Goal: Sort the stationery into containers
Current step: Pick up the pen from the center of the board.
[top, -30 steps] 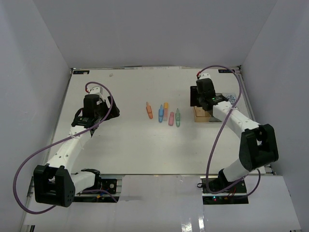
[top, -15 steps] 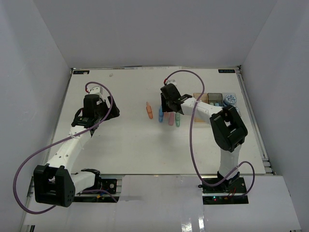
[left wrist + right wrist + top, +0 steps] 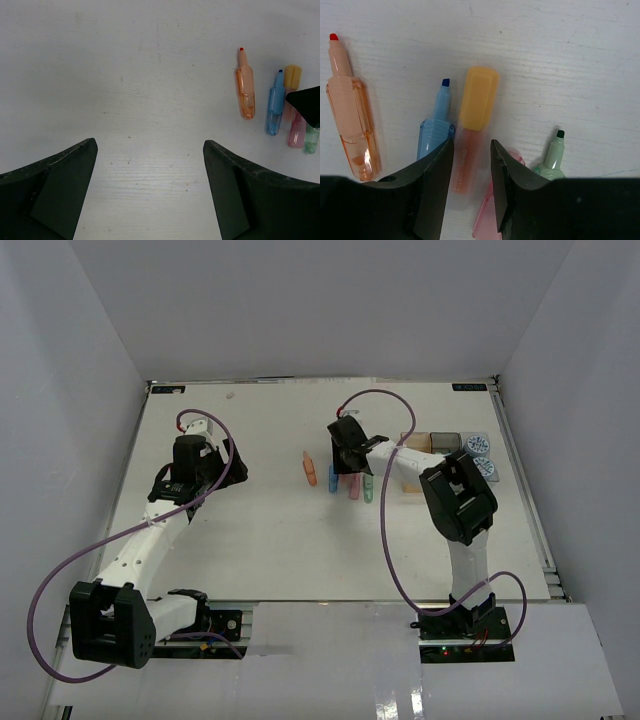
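Observation:
Five markers lie side by side at mid-table: peach-orange (image 3: 309, 469), blue (image 3: 333, 479), yellow-capped orange (image 3: 470, 150), pink (image 3: 354, 488) and green (image 3: 368, 486). My right gripper (image 3: 471, 142) is low over them, open by a narrow gap. Its fingers straddle the yellow-capped orange marker, which lies on the table. The blue marker (image 3: 436, 127) lies just left of the jaws, the pink (image 3: 487, 215) and green (image 3: 552, 157) just right. My left gripper (image 3: 150, 145) is open and empty over bare table to the left. Two patterned tubs (image 3: 478, 444) sit at the right, by the grey bin (image 3: 445, 442).
The amber bin (image 3: 411, 441) is partly hidden behind my right arm. White walls close in the table on three sides. In the left wrist view the markers (image 3: 245, 87) lie to the upper right, with my right gripper's dark tip (image 3: 307, 102) over them.
My right arm has swung from the bins at the right to the markers at mid-table and come down over the yellow-capped orange one. The left arm has not moved.

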